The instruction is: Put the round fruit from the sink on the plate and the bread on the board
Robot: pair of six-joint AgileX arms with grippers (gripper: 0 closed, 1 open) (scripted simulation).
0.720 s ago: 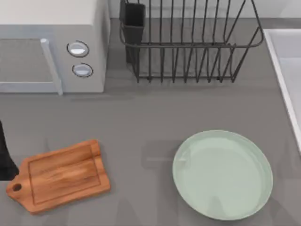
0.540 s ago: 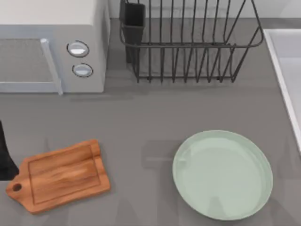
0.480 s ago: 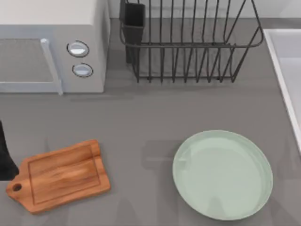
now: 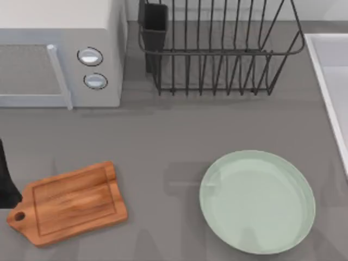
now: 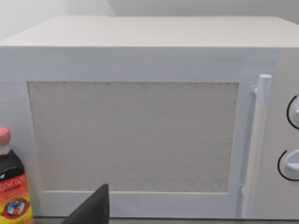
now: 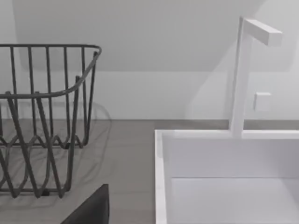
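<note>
The plate (image 4: 257, 202) lies flat on the grey tabletop (image 4: 163, 136) toward the right of the top view, pale mint green, glossy, with nothing on it. Just off its right side runs the light raised rim of the sink (image 4: 326, 92), which goes along the right edge of the tabletop; in the right wrist view the white basin (image 6: 224, 182) is seen from the side, with a square white faucet (image 6: 243, 70) rising behind its far rim. I cannot see the basin floor in any view.

Well apart from the plate, at the lower left of the top view, the board (image 4: 68, 203) lies flat and slightly turned, its rounded handle with the hole pointing to the lower left corner. Its top is bare.

Behind the plate stands a dark wire dish rack (image 4: 217, 49) with a dark cup-like holder (image 4: 154, 24) at its left end; the rack (image 6: 42, 121) also shows beside the sink in the right wrist view. Left of it sits a white microwave (image 4: 60, 54) with two round knobs, its door and bar handle facing the left wrist camera (image 5: 135, 135). Next to the microwave in that view stands a dark sauce bottle (image 5: 13, 186) with a pink cap.

A dark part of the left arm (image 4: 5, 182) sits at the left edge, beside the board. A dark tip of each pincer pokes into its own wrist view, and I cannot tell whether either is open or closed.
</note>
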